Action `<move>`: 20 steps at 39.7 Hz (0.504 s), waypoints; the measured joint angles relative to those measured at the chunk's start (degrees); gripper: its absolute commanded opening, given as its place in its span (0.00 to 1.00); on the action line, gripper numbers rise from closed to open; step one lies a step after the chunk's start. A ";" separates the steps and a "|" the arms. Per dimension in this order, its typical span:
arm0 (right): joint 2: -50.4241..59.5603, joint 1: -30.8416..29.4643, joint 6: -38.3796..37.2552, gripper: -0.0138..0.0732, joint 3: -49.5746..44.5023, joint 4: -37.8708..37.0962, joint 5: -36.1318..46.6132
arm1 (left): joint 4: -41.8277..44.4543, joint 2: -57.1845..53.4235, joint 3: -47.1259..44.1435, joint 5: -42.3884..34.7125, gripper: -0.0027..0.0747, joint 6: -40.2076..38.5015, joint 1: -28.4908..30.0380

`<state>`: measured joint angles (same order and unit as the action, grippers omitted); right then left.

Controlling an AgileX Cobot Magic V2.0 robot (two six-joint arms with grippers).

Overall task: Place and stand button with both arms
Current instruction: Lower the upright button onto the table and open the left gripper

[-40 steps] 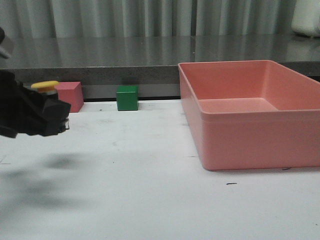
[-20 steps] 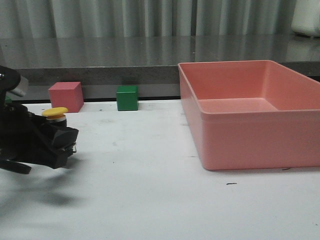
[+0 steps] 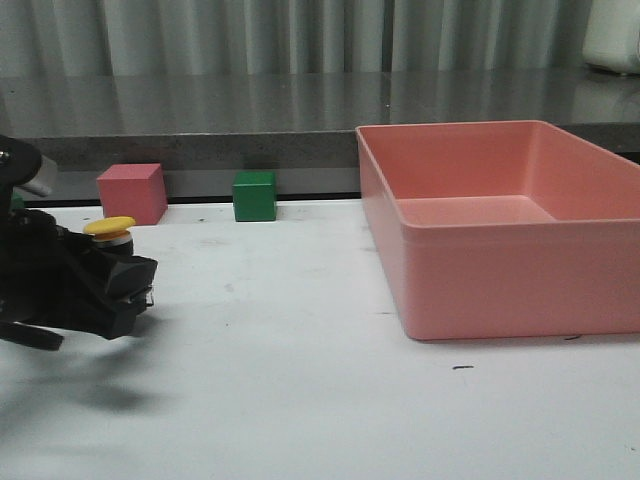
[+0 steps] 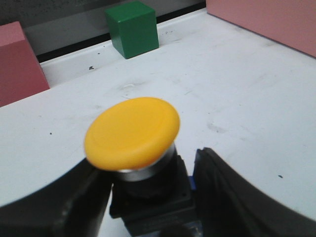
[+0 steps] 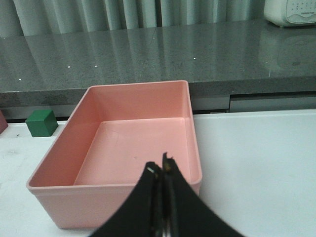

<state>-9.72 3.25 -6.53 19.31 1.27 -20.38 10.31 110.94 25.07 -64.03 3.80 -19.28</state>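
The button (image 3: 110, 226) stands upright between the fingers of my left gripper (image 3: 125, 285), its yellow cap on top, at the far left and a little above the white table. In the left wrist view the button (image 4: 132, 132) has its black body pressed between the two black fingers of the left gripper (image 4: 148, 164), with a bluish base showing by one finger. My right gripper (image 5: 159, 169) appears only in the right wrist view. It is shut with nothing in it and hangs over the near wall of the pink bin (image 5: 123, 148).
A pink cube (image 3: 132, 192) and a green cube (image 3: 254, 196) sit at the table's back edge, just behind the left gripper. A large pink bin (image 3: 500, 280) fills the right half of the table. A grey counter runs behind.
Over the last second my left gripper came down and slightly right with the button. Since half a second ago it has hardly moved.
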 measured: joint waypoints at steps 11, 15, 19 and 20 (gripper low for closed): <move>0.00 0.00 0.00 0.08 0.00 0.00 0.00 | 0.21 0.00 -0.09 -0.09 0.55 0.00 0.00; 0.00 0.00 0.00 0.08 0.00 0.00 0.00 | 0.21 0.00 -0.09 -0.33 0.57 0.00 0.00; 0.00 0.00 0.00 0.08 0.00 0.00 0.00 | 0.21 0.00 -0.09 -0.45 0.61 0.00 0.00; 0.00 0.00 0.00 0.08 0.00 0.00 0.00 | 0.21 0.00 -0.09 -0.45 0.63 0.00 0.00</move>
<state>-9.72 3.25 -6.53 19.31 1.27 -20.38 10.52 110.94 24.99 -64.47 3.80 -19.28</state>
